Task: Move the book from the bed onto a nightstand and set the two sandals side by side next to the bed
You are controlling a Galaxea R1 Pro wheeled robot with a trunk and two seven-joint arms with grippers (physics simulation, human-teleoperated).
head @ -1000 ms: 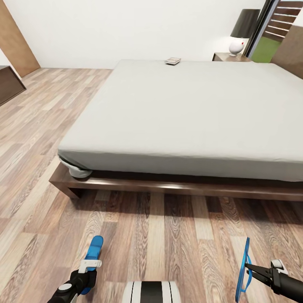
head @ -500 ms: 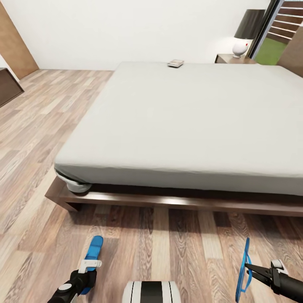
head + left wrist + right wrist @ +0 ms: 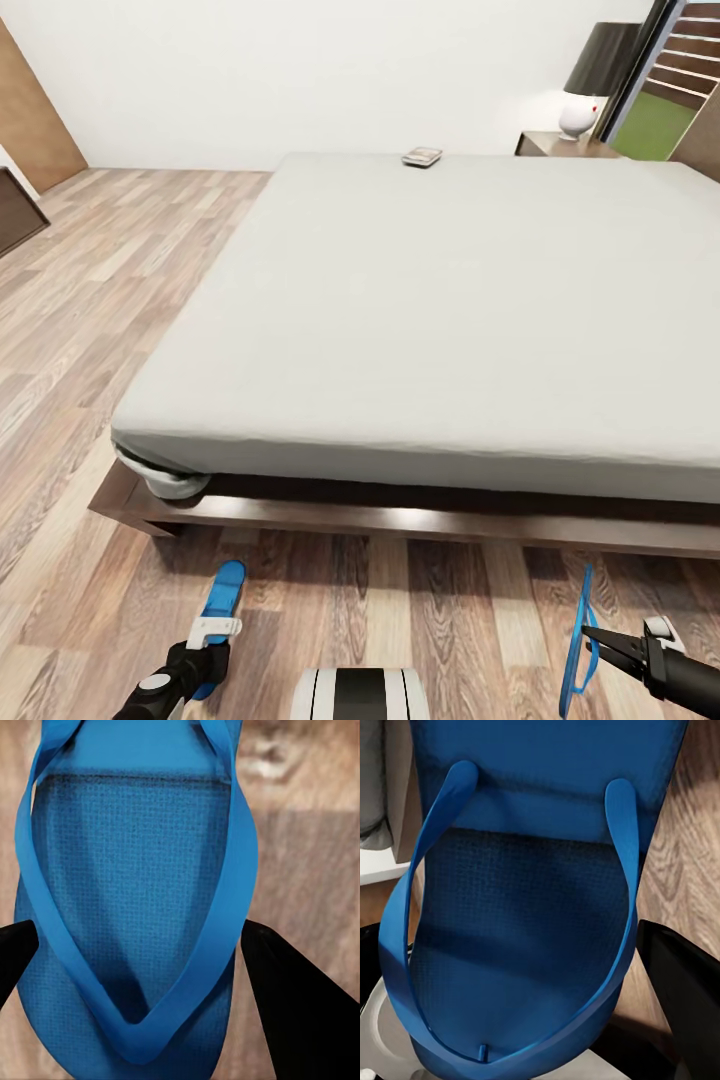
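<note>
Blue sandals [image 3: 222,597] [image 3: 577,640] gripped — bed [image 3: 440,300] edge ahead.

No legible text — book [image 3: 422,157] cover too small.

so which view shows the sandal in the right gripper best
The right wrist view: the sandal faces that camera, so its blue sole and thong straps are plain. In the head view the same sandal hangs edge-on from the right gripper as a thin blue strip. The left wrist view has the other sandal.

Matt cloth mattress [image 3: 450,310]; glossy wood frame [image 3: 400,520] (floor [image 3: 90,300] too).
</note>
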